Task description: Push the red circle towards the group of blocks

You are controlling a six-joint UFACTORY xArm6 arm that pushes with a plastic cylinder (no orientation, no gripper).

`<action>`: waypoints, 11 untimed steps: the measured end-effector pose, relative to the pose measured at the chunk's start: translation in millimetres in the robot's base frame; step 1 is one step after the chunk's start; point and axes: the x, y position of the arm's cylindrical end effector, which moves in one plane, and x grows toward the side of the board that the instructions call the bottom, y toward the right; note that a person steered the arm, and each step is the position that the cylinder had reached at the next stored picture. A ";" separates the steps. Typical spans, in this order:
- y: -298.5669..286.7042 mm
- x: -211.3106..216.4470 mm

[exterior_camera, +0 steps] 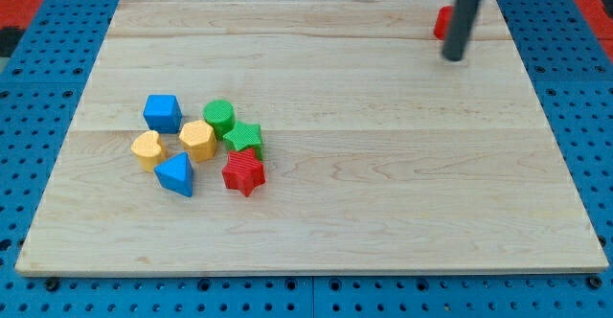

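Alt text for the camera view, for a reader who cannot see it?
My tip sits at the board's top right, just right of a mostly hidden red block. Seven blocks cluster at lower left: blue cube, green circle, green star, yellow hexagon, yellow heart, blue triangle, red star.

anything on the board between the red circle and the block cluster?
No. Camera view shows bare wood between the red circle, behind my tip, and the nearest cluster block, the green star.
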 end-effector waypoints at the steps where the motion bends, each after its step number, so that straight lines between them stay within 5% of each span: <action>1: 57.3 -44.8; 3: -140.3 -97.9; 4: -109.7 -99.6; 5: -17.6 -81.8; 7: -187.4 -51.5; 9: -179.8 -17.7; 11: -361.0 23.0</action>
